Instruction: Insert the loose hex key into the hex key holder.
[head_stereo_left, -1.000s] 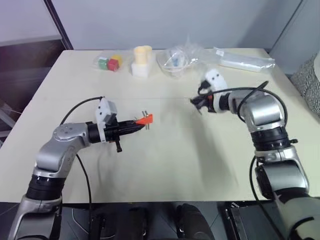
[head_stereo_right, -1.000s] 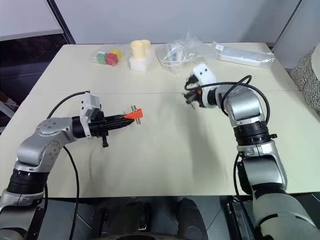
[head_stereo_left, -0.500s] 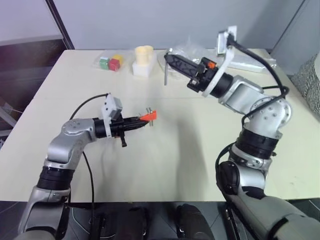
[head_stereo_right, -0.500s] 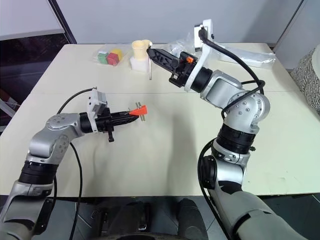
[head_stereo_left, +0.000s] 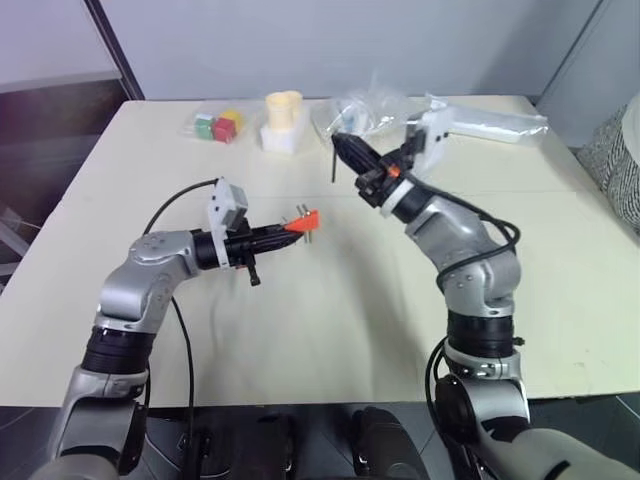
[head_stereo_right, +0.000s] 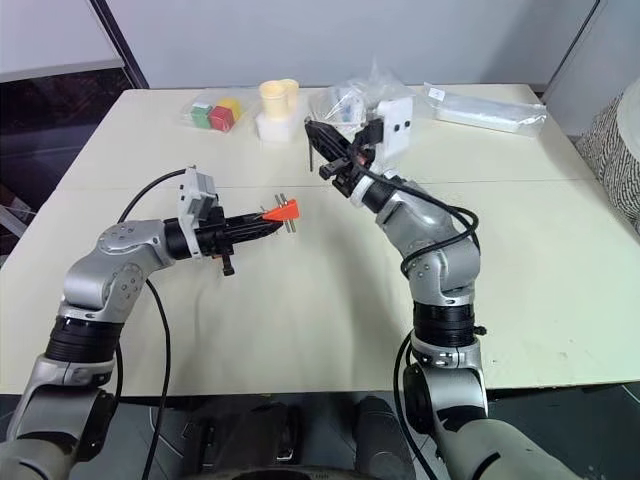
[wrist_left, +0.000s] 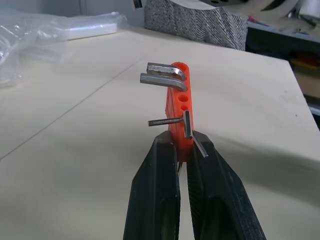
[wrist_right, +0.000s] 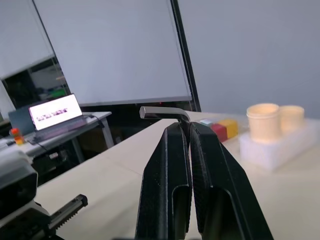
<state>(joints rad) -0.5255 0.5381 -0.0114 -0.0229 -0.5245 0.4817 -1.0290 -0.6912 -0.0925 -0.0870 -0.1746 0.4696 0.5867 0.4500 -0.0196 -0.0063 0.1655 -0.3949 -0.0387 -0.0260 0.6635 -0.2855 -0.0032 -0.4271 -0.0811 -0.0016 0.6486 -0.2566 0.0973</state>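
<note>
The key is pinched at the tips of the closed fingers of the right claw, its long shaft sticking out in plain view. The left claw grips the holder's lower end, held off the counter; several silvery keys sit in its holes, others empty.

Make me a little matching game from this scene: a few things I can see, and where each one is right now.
Things:
1. hex key holder
2. loose hex key
3. coloured cubes
4. left gripper

Places or states:
A. at the table's far edge, left of the cream cups
B. pinched in the right gripper
C. red-orange, held above the table
D. shut on the holder

Pairs: 1-C, 2-B, 3-A, 4-D
</note>
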